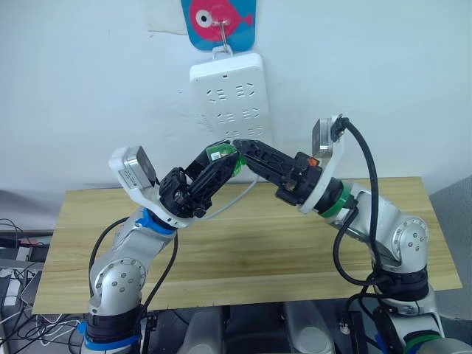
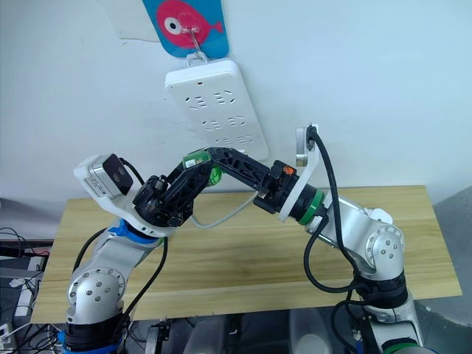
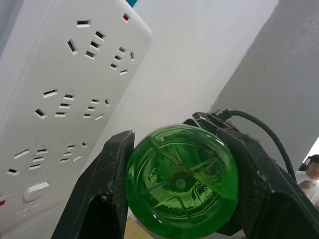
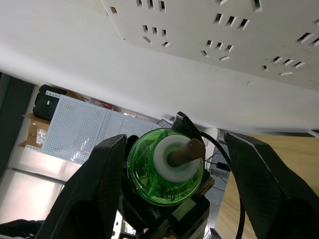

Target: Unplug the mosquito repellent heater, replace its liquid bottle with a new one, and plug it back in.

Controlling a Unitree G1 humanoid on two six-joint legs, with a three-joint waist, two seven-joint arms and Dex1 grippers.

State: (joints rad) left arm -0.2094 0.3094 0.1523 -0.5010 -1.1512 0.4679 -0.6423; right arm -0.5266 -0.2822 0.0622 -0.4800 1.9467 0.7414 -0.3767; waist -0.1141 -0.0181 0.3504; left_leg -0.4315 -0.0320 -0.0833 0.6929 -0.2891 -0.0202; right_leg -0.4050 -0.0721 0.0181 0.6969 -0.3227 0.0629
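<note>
Below the strip, both tools (image 1: 234, 156) meet.

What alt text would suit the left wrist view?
A green bottle, seen from its base, sits clamped between the left tool's two black fingers. A white power strip hangs on the wall behind.

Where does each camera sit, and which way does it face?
Head eyes: on the head, facing forward and down at the wall's power strip and table; both arms show.
Left wrist: along the left claw, shut on the green bottle's base.
Right wrist: along the open right claw, facing the bottle's wick end.
Shared: bottle and power strip in all.
</note>
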